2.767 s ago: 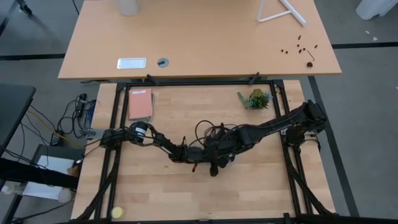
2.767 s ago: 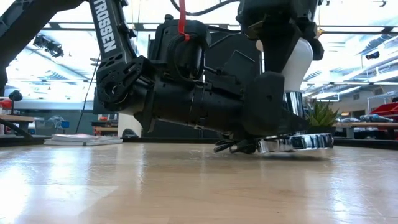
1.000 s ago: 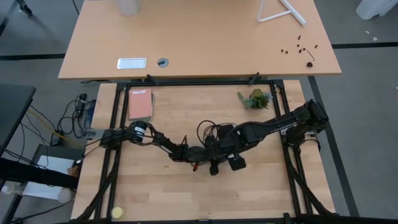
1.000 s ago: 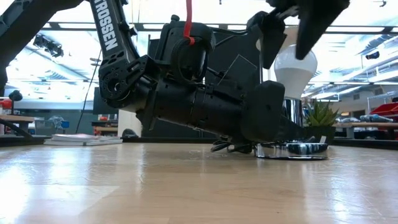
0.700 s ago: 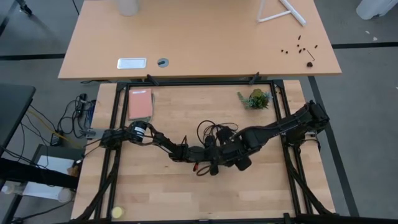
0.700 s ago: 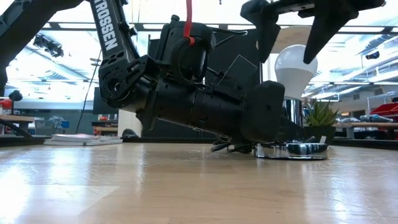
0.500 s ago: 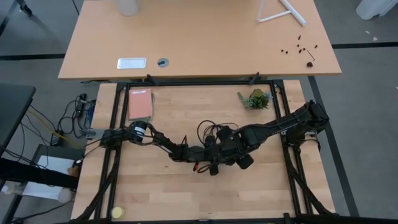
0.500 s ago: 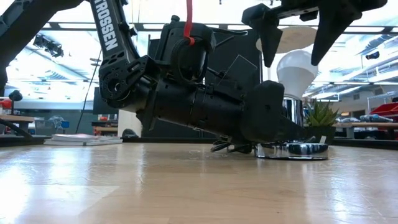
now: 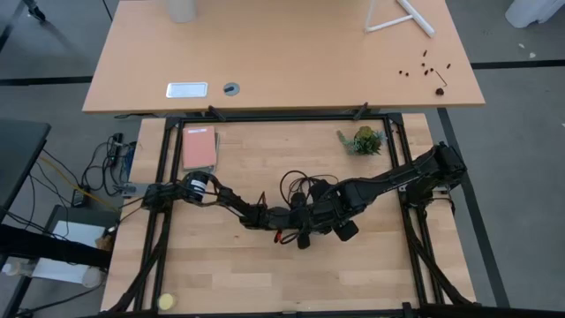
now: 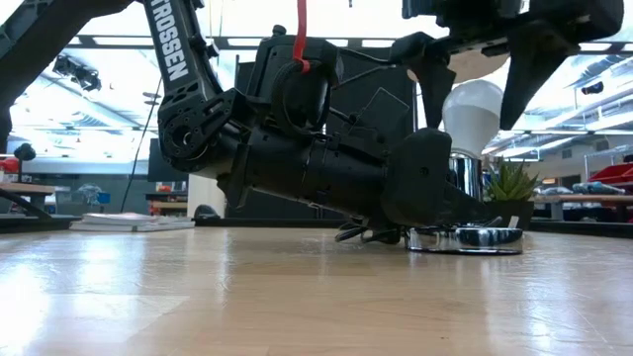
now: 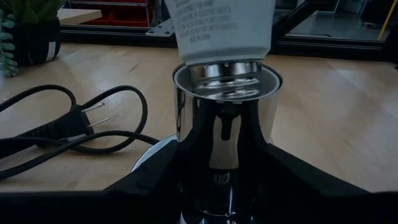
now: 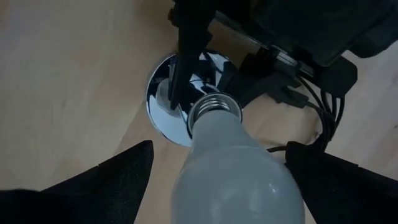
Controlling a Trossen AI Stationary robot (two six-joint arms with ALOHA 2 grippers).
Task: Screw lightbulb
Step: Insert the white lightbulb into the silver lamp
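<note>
The white lightbulb [image 10: 473,111] stands upright with its narrow end in the mouth of a chrome socket tube [image 11: 224,124]. The tube rises from a round silvery base disc [image 10: 465,238] on the table. My left gripper [image 11: 224,180] reaches in level and is shut on the tube. My right gripper [image 10: 475,109] points down over the lightbulb [image 12: 233,171], open. One finger [image 12: 118,180] stands on each side of the bulb without touching it. In the high view both grippers meet mid-table [image 9: 318,221], and the right one hides the bulb. My left gripper pinches the chrome socket tube's lower part [image 11: 221,158] between its two fingers [image 11: 155,180]. It comes in about level, just above the table, with the fingers across the upright tube. The socket stands upright with its base disc on the table.
A black cord and plug [image 11: 62,130] lie looped on the table beside the socket. A small potted plant [image 9: 364,140] stands at the far right, a pink book [image 9: 199,147] at the far left, and a yellow ball [image 9: 166,301] at the near left edge.
My right gripper has rolled about the line along which it points. Its open fingers now straddle the lightbulb's widest part. The bulb and socket have stayed in place in my left gripper's hold.
</note>
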